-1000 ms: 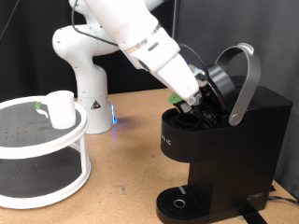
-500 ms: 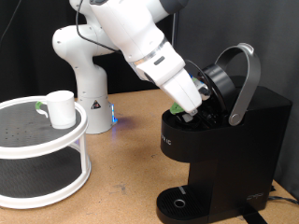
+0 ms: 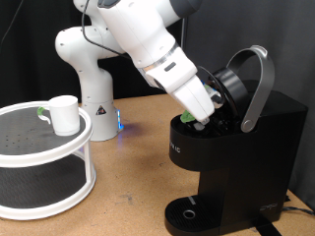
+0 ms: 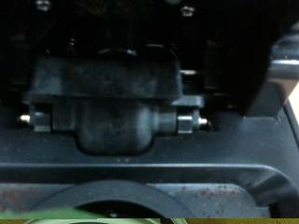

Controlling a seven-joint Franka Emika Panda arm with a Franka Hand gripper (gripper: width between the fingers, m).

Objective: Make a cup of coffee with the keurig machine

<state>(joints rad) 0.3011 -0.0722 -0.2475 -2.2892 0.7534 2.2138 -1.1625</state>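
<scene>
At about five o'clock in the exterior view stands the keurig machine (image 3: 231,162), its round drip tray (image 3: 187,212) lowest and nearest, its lid (image 3: 236,84) tipped open with the grey arched handle (image 3: 261,84) raised. The gripper (image 3: 204,116) reaches down into the open brew chamber, a speck of green showing at its tip; whether its fingers are open or closed, I cannot tell. The wrist view shows the machine's dark inner housing (image 4: 126,98) close up, blurred, and a strip of the green pod at the bottom edge. At nine o'clock the cup (image 3: 63,114) sits on the upper tier of a white round rack (image 3: 44,157), well apart from the machine. Behind it, at eleven o'clock, rises the arm's white base (image 3: 87,69).
</scene>
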